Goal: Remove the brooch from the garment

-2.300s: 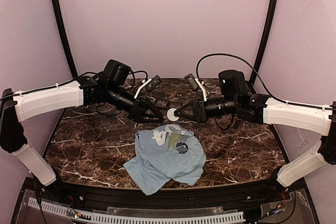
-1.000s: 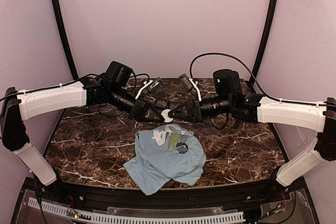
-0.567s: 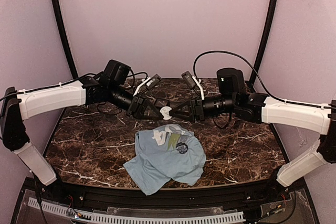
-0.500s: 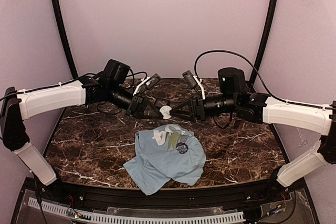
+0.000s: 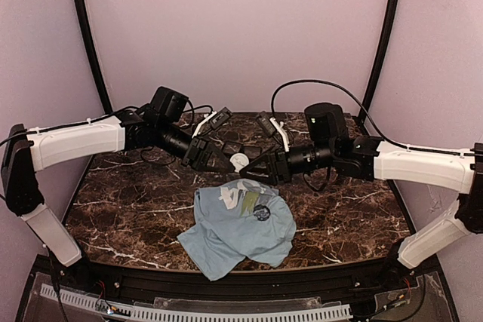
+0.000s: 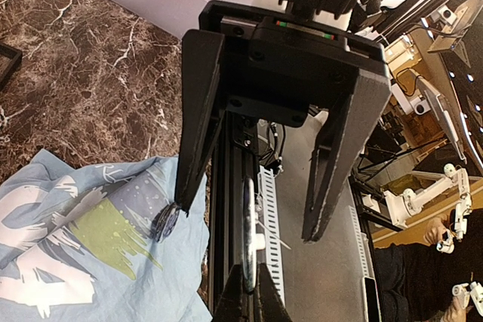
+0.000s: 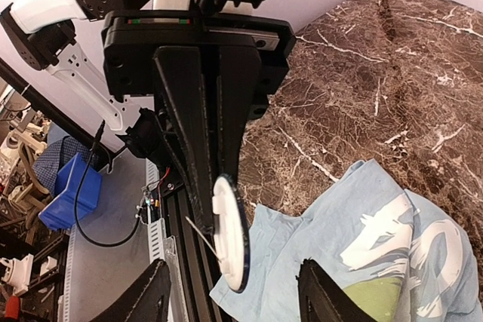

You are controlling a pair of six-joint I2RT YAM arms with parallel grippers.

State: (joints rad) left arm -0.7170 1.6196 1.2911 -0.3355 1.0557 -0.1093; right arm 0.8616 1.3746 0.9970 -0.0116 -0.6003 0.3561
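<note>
The right arm has swung in from 3 o'clock and dipped. Its right pincer (image 5: pixel 253 175), spread wide in the left wrist view, now sits astride the white-backed brooch (image 5: pixel 239 161) and close over the 12 o'clock edge of the shirt (image 5: pixel 226 235); whether it touches the cloth cannot be told. The brooch has not shifted: the left pincer (image 7: pixel 215 201) keeps it pinched by its dark rim above the bench (image 5: pixel 136 209). The dark round has not moved either. It lies on the shirt at about 2 o'clock of its middle, apparently part of the print. So the removal is probably done, and the freed right pincer looks set to go for the brooch.
</note>
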